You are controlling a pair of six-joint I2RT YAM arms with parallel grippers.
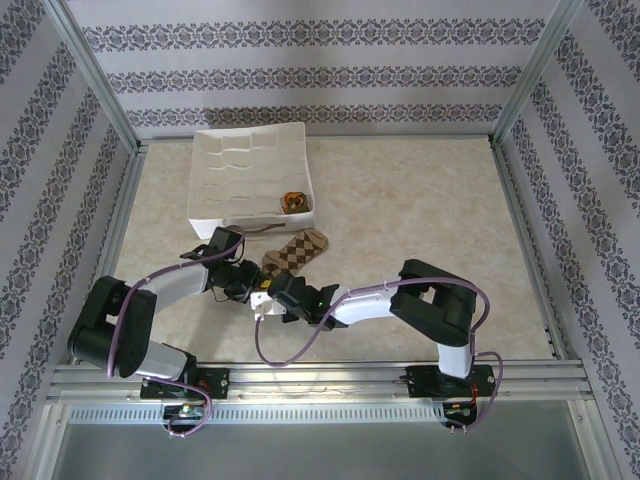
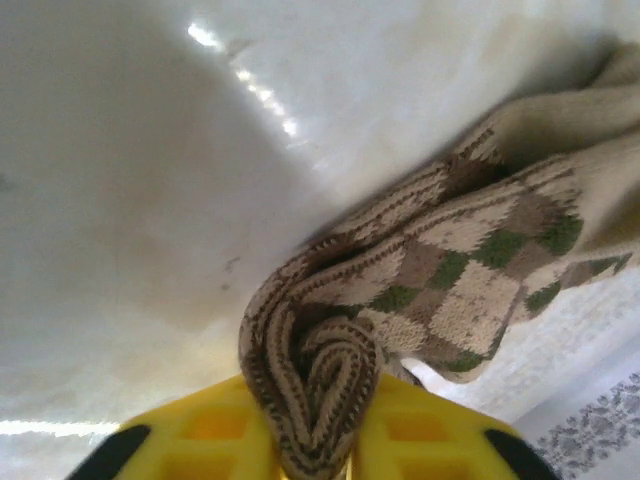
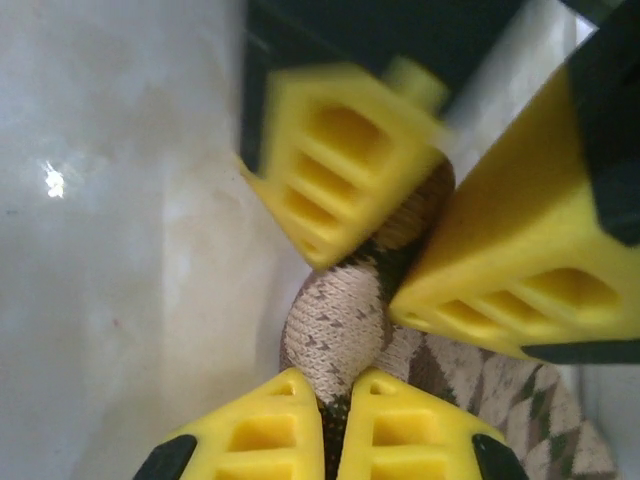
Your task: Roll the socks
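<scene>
A white divided box (image 1: 230,210) sits on a pale counter (image 1: 420,210). Inside the box, in its front right compartment, lies the olive and orange sock (image 1: 295,202), bundled into a small lump. The brown-and-beige argyle sock (image 1: 297,250) lies on the counter just in front of the box's front right corner, stretched slantwise away from it.

Both arms meet at the end of the argyle sock farthest from the box. The left end effector (image 2: 315,440) has its yellow fingers a little apart, with a thick rolled fold of the argyle sock clamped between them. The right end effector (image 3: 335,425) faces it from the other side. Its fingers are pressed almost together, pinching a thin edge of the same sock, just below the rolled end.
</scene>
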